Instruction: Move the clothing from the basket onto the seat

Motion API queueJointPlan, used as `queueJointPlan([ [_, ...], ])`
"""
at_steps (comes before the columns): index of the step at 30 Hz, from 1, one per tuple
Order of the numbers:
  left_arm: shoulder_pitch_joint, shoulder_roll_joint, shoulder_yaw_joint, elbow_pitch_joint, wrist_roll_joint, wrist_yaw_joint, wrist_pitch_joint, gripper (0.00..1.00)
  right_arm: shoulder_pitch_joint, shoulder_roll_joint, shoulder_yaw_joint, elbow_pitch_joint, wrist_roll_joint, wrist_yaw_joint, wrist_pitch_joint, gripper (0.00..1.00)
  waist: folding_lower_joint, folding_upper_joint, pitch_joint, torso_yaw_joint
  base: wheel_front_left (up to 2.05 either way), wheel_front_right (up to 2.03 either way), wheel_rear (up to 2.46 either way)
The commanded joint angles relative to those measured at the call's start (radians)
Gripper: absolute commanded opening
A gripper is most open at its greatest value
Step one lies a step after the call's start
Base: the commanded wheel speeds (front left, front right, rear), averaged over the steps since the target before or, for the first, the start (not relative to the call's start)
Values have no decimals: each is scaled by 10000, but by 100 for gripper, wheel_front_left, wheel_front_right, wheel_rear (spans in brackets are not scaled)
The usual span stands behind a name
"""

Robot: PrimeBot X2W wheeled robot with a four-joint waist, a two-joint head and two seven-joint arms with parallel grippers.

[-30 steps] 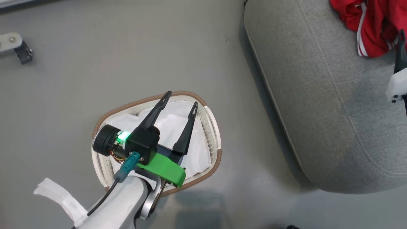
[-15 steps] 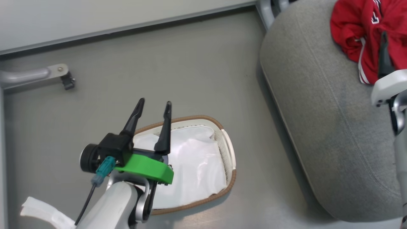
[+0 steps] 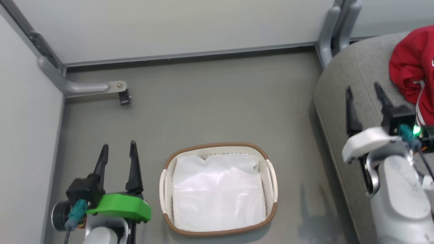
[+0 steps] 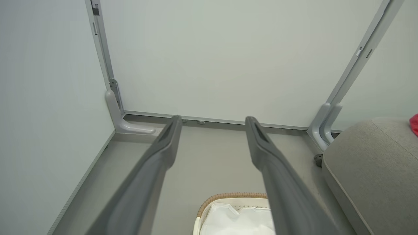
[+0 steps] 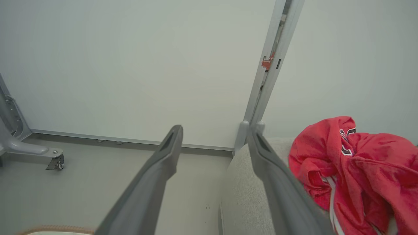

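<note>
Some crumpled red clothing (image 5: 359, 163) (white trim)

A white sheet (image 3: 218, 193) lies well apart from a castered metal foot (image 3: 101, 87).

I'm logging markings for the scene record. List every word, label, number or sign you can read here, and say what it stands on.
Red jersey on the grey sofa: dark, white-edged lettering caught in the folds, not readable.
Red sticker on the wall post: too small and blurred to read.
Nothing else legible.
</note>
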Motion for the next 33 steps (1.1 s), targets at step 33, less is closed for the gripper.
queueJointPlan([
  [33,1833,-1370,2048,665,1103,-1374,-33,100,3892,211,1526,-1918,2291,-14,-24,100,0,0,-1195,511,0,0,0],
])
